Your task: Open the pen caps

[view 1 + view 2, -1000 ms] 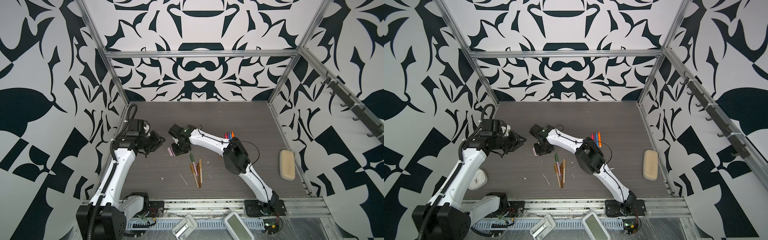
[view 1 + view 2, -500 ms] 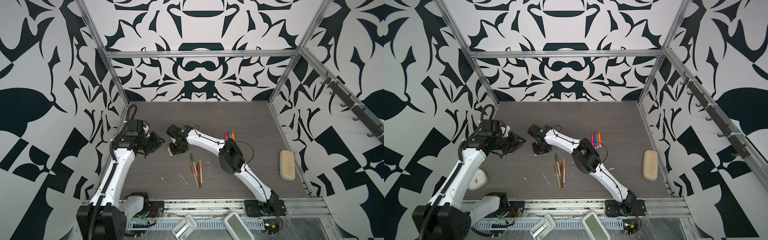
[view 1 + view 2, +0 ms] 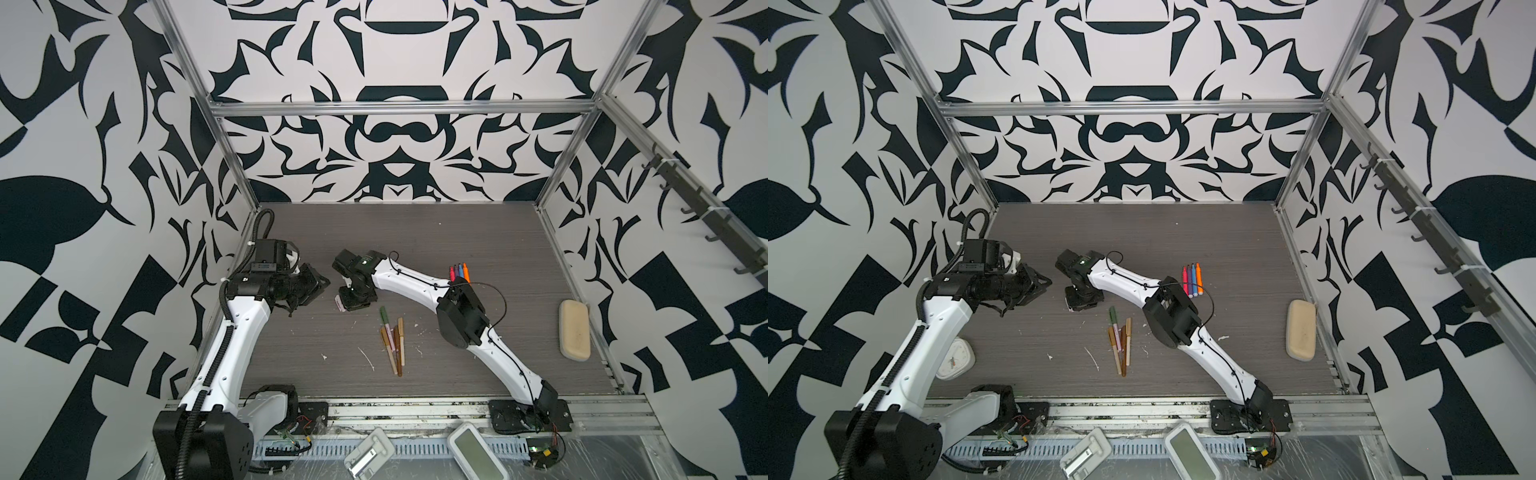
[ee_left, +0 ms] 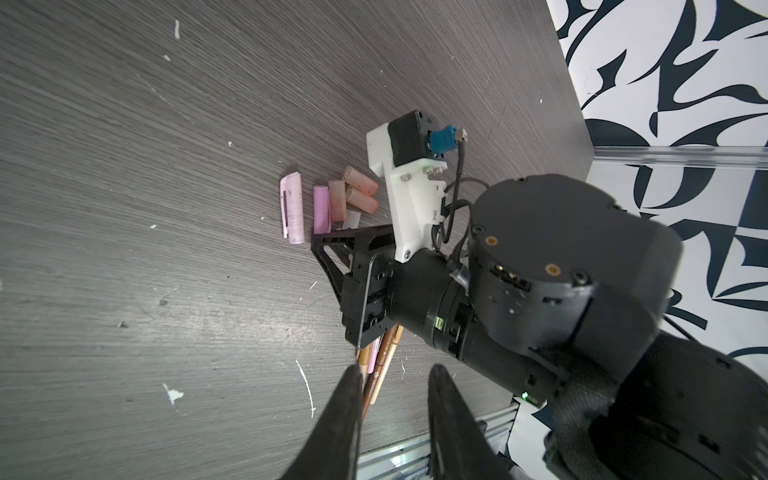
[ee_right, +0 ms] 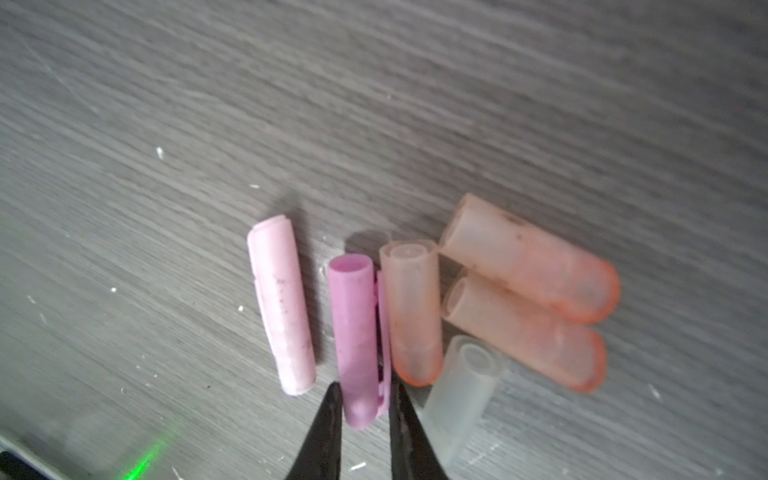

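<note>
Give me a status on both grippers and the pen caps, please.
Left gripper open, empty. Right gripper closing on magenta clipped plastic pen cap on table. Nearest translucent peach cap and clear cap crowd alongside.

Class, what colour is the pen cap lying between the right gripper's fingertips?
The pen cap is purple-pink; clearest in the right wrist view.

The pen caps point(image 4: 322, 210) lie clustered on the table point(image 3: 457, 232), left of and behind the middle pens point(image 3: 392, 345)

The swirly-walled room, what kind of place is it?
Probably a robot test booth: patterned walls on a metal frame, left arm and right arm bolted to a rail, pens on the table.
</note>
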### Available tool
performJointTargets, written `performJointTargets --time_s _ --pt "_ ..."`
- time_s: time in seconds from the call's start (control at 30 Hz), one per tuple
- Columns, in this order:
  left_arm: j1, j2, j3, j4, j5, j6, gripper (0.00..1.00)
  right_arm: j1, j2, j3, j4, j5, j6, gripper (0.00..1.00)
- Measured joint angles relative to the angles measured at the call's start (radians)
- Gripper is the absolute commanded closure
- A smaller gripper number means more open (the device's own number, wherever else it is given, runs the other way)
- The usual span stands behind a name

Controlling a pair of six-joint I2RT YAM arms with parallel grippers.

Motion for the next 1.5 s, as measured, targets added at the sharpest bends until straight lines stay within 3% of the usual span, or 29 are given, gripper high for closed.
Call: performJointTargets --time_s 0.57,1.0,1.07,1.2,1.37,1.5 --pt "0.001 0.003 -0.002 -0.001 0.000 0.002 0.69 0.111 -0.251 -0.406 0.092 0.026 -0.042 0.84" --pt "0.001 -0.109 0.019 -0.031 -0.081 -0.017 0.68 0.175 -0.310 -0.505 0.113 0.014 -0.376 0.81" --pt "0.001 -0.122 0.023 -0.039 -0.087 -0.018 0.68 0.167 -0.327 -0.522 0.117 0.012 -0.397 0.80" --pt "0.001 -0.122 0.023 -0.075 -0.095 -0.029 0.53 0.130 -0.441 -0.623 0.140 0.002 -0.396 0.79" --pt "-0.013 -0.116 -0.054 -0.089 -0.021 -0.074 0.40 0.005 -0.640 -0.724 0.157 0.010 -0.322 0.79" --pt "-0.182 -0.060 -0.196 -0.061 0.018 -0.172 0.35 -0.121 -0.781 -0.811 0.177 0.020 -0.257 0.79"
